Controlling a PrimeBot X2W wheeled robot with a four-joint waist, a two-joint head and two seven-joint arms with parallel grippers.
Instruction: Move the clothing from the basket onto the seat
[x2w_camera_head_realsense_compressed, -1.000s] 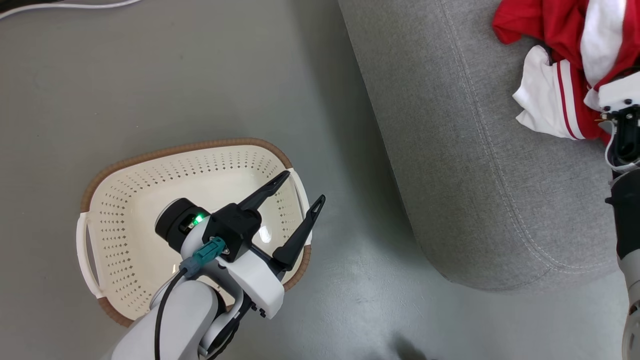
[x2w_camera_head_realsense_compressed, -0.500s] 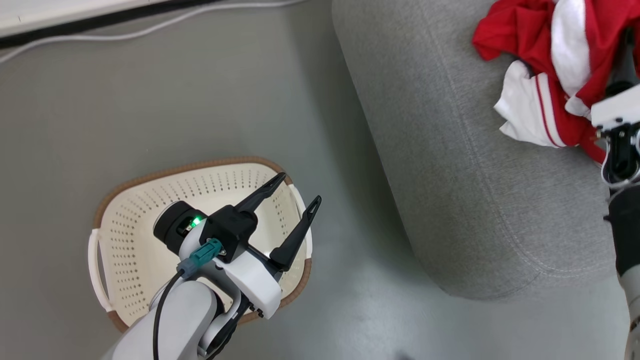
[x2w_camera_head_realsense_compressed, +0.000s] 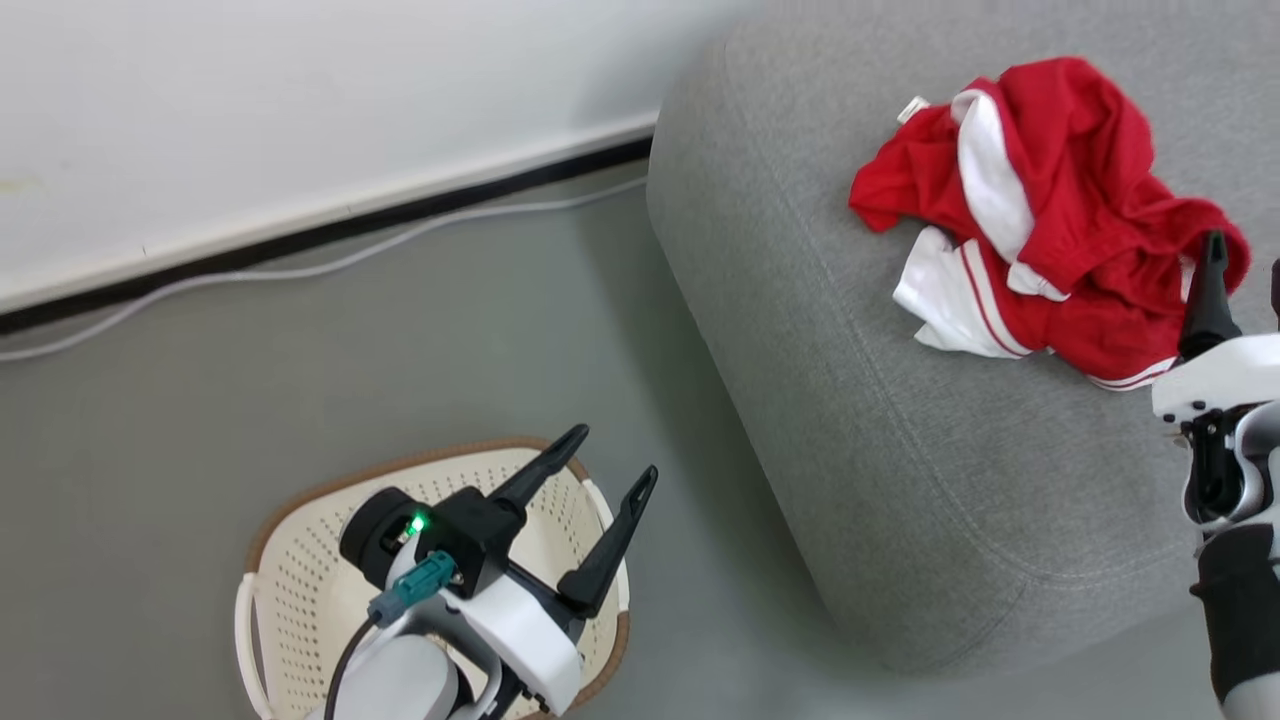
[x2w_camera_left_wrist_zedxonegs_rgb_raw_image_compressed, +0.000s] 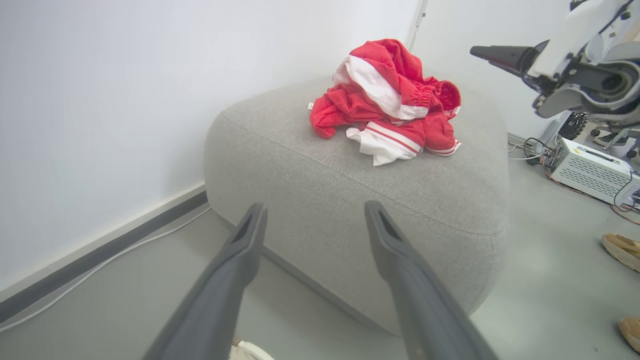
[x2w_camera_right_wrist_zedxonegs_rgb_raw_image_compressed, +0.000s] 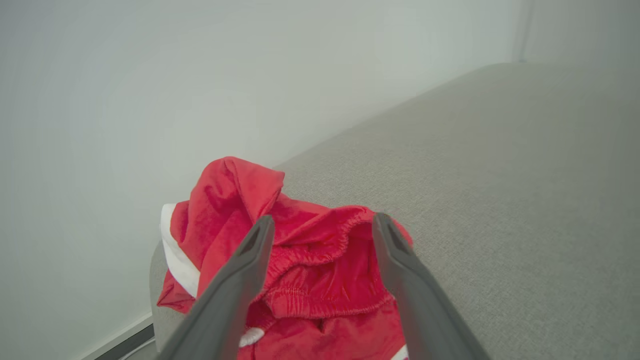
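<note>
Red clothing (x2w_camera_head_realsense_compressed: 1060, 230), one heap, on grey seat (x2w_camera_head_realsense_compressed: 850, 420); one basket (x2w_camera_head_realsense_compressed: 290, 600) on floor (x2w_camera_head_realsense_compressed: 300, 360); left gripper (x2w_camera_head_realsense_compressed: 615, 452), right gripper (x2w_camera_right_wrist_zedxonegs_rgb_raw_image_compressed: 322, 221) fingers spread, empty.

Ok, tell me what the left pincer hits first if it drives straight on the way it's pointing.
The left pincer would likely meet the seat first, on its rounded grey side, below the clothing lying on top; depth is hard to judge.

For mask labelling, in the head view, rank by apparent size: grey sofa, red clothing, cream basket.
1. Grey fabric sofa.
2-3. Red-and-white fabric clothing and cream perforated plastic basket look alike; the basket is cropped.
</note>
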